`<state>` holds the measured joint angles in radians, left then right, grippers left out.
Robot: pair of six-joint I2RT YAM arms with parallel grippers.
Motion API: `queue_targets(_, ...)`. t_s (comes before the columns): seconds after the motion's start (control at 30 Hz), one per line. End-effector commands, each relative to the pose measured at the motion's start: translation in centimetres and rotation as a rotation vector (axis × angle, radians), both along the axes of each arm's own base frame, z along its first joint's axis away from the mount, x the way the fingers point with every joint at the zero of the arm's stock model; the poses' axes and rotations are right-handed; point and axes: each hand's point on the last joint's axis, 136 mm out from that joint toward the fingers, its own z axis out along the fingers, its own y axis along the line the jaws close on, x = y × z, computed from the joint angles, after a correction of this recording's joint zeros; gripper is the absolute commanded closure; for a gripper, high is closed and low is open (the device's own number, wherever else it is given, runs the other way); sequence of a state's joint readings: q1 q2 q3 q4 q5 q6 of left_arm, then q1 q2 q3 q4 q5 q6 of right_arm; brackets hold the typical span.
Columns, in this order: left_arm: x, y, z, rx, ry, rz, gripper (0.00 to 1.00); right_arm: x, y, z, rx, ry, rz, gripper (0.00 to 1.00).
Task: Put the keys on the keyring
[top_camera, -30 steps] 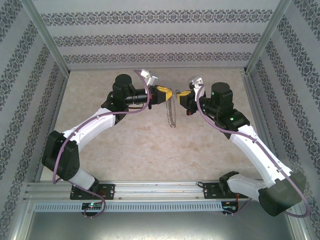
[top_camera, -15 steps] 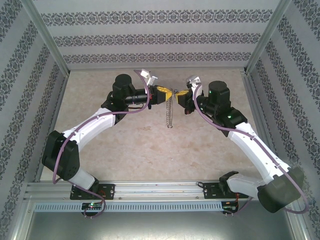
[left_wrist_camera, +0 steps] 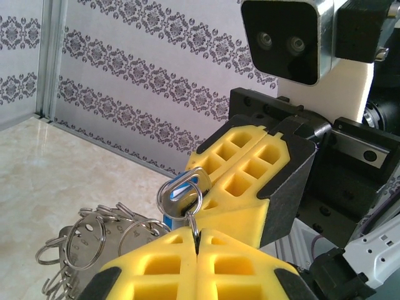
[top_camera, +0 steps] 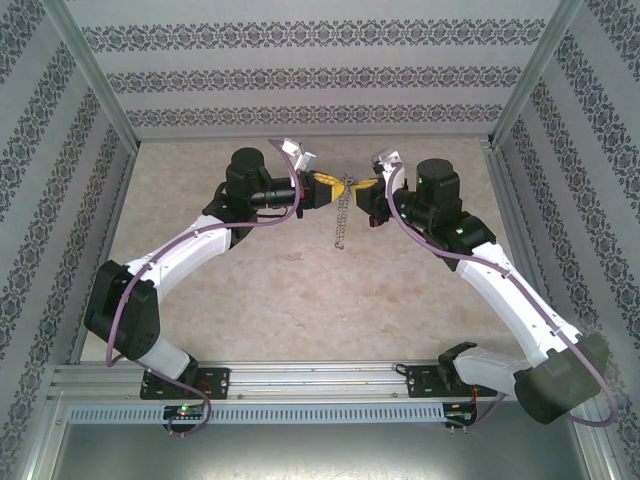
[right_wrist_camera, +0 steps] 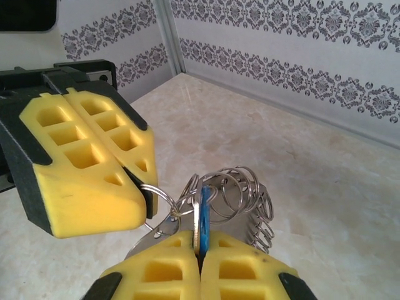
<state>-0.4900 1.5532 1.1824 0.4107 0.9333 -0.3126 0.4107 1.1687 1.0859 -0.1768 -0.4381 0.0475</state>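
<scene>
A pale marbled surface point(top_camera: 300, 300), boxed in by patterned walls point(top_camera: 320, 70), carries both arms. From above, the left arm point(top_camera: 190, 250) and right arm point(top_camera: 490, 270) bend inward and meet tip to tip near the far middle.

The left gripper point(top_camera: 340, 185) and right gripper point(top_camera: 352, 187) are yellow-padded and almost touch. At that range the top view cannot show what either one pinches.

The wrist cameras settle it. The left wrist view shows the left gripper's pads pressed together on a thin wire loop. The right wrist view shows the right gripper's pads closed on a blue sliver.

The keyring point(top_camera: 341, 215) looks from above like a thin chain dangling between the two tips, above the surface. Up close, in both wrist views, it is a bunch of silvery split rings. One small ring runs into the left gripper's tips.

The key point(right_wrist_camera: 202, 212) stands edge-on in the right wrist view, clamped between the right pads and just beside the rings. The left wrist view shows a silver loop around its blue head.
</scene>
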Motion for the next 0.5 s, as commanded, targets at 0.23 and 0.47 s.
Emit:
queue_targets(0.23, -0.1, 0.4, 1.5, -0.028, -0.07, 0.038, 0.62, 1.5, -0.9, 1.3, -0.027, -0.051, -0.064, 1.0)
queue_targets(0.47, 0.7, 1.7, 1.5, -0.028, -0.08, 0.131, 0.56, 2.3, -1.4, 0.1, -0.04, -0.024, -0.087, 1.0)
